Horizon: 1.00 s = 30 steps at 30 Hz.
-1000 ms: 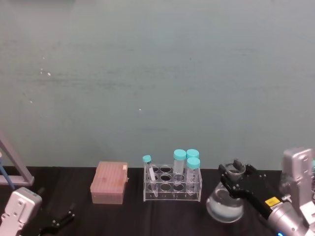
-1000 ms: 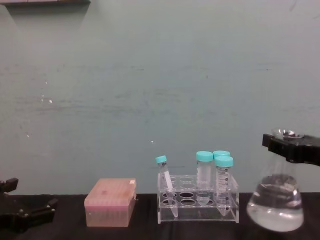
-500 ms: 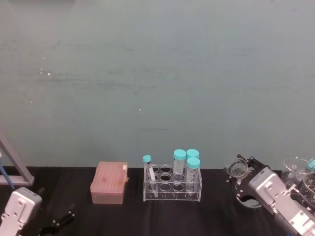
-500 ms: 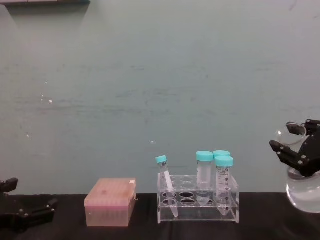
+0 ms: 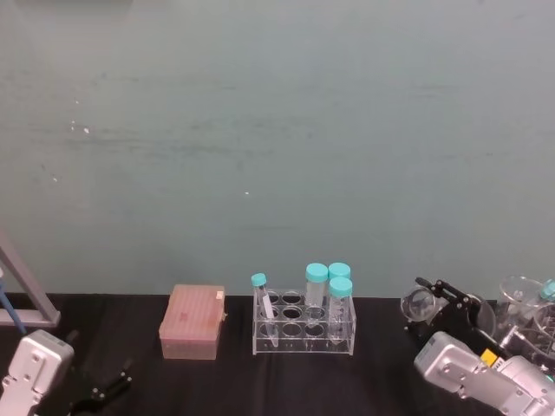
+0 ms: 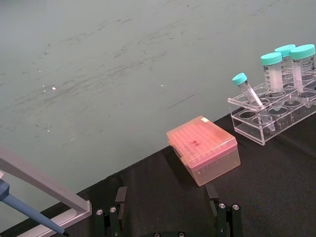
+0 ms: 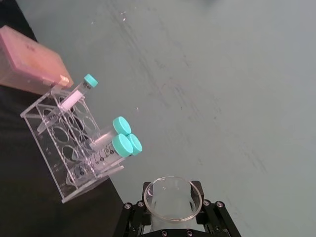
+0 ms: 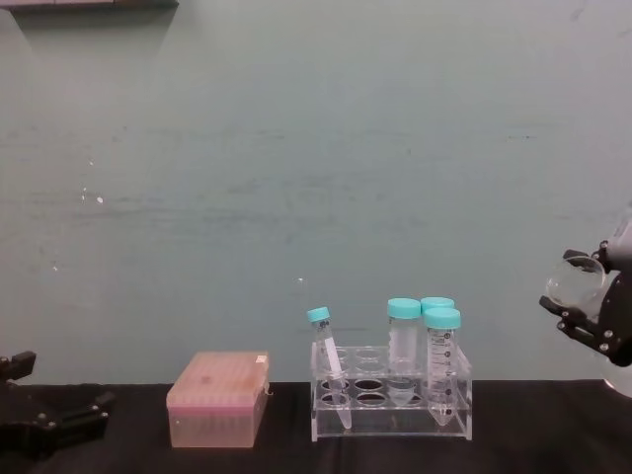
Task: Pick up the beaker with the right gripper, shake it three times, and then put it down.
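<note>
At the chest view's right edge, the right tool [image 8: 591,321] clamped the tilted beaker [image 7: 172,200] by its neck. Lower left, the left tool [image 8: 41,421] gaped wide.

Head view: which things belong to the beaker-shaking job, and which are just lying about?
In the job:
- beaker, tilted, held off the table
- right gripper, shut on its neck

Lying about:
- tube rack with capped tubes
- pink box
- left gripper, parked open at the lower left

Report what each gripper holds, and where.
The right gripper holds the clear glass conical flask by its neck, just below the flared rim. The left gripper holds nothing.
</note>
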{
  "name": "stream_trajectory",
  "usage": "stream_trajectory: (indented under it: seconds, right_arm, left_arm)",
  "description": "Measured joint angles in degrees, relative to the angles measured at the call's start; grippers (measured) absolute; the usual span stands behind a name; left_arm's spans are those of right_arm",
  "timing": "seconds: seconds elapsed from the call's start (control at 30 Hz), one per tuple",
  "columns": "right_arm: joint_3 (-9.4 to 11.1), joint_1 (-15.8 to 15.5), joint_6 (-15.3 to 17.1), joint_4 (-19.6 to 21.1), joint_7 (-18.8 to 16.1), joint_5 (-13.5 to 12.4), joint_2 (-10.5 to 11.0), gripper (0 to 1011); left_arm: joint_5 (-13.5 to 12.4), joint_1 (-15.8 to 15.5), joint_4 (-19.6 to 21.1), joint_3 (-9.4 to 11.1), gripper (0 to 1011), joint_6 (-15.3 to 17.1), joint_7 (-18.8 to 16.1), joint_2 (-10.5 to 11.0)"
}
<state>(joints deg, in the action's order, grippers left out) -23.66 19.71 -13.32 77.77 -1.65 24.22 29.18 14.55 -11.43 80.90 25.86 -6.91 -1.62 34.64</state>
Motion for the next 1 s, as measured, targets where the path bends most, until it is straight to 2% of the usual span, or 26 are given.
stream_trajectory:
  seconds: [0.17, 0.23, 0.37, 0.4, 0.47, 0.5, 0.6, 0.7, 0.8, 1.0]
  right_arm:
    - [0.33, -0.05, 0.12, -0.06, 0.02, 0.94, -0.3, 478]
    - [1.17, -0.43, 0.74, 0.03, -1.03, -0.63, -0.93, 478]
    - [3.49, -1.58, 2.05, 1.06, -4.53, -6.65, -2.75, 478]
    - [4.75, -2.23, 2.93, 1.77, -6.42, -10.27, -3.78, 478]
    - [5.86, -2.91, 3.5, 2.47, -8.19, -13.52, -4.73, 478]
    - [6.84, -3.45, 3.94, 3.04, -9.41, -16.12, -5.64, 478]
    - [8.53, -4.33, 5.06, 4.02, -11.54, -20.79, -7.25, 478]
    - [10.73, -5.39, 7.92, 5.31, -14.07, -26.36, -9.42, 478]
    - [11.76, -6.04, 10.51, 6.26, -15.25, -29.42, -10.54, 478]
    - [12.3, -7.02, 14.87, 7.43, -15.68, -32.1, -11.52, 478]
  left_arm:
    - [0.0, 0.0, 0.0, 0.0, 1000, 0.0, 0.0, 0.0]
    - [0.0, 0.0, 0.0, 0.0, 1000, 0.0, 0.0, 0.0]
    - [0.0, 0.0, 0.0, 0.0, 1000, 0.0, 0.0, 0.0]
    - [0.0, 0.0, 0.0, 0.0, 1000, 0.0, 0.0, 0.0]
    - [0.0, 0.0, 0.0, 0.0, 1000, 0.0, 0.0, 0.0]
    - [0.0, 0.0, 0.0, 0.0, 1000, 0.0, 0.0, 0.0]
    - [0.0, 0.0, 0.0, 0.0, 1000, 0.0, 0.0, 0.0]
    - [0.0, 0.0, 0.0, 0.0, 1000, 0.0, 0.0, 0.0]
    - [0.0, 0.0, 0.0, 0.0, 1000, 0.0, 0.0, 0.0]
    - [0.0, 0.0, 0.0, 0.0, 1000, 0.0, 0.0, 0.0]
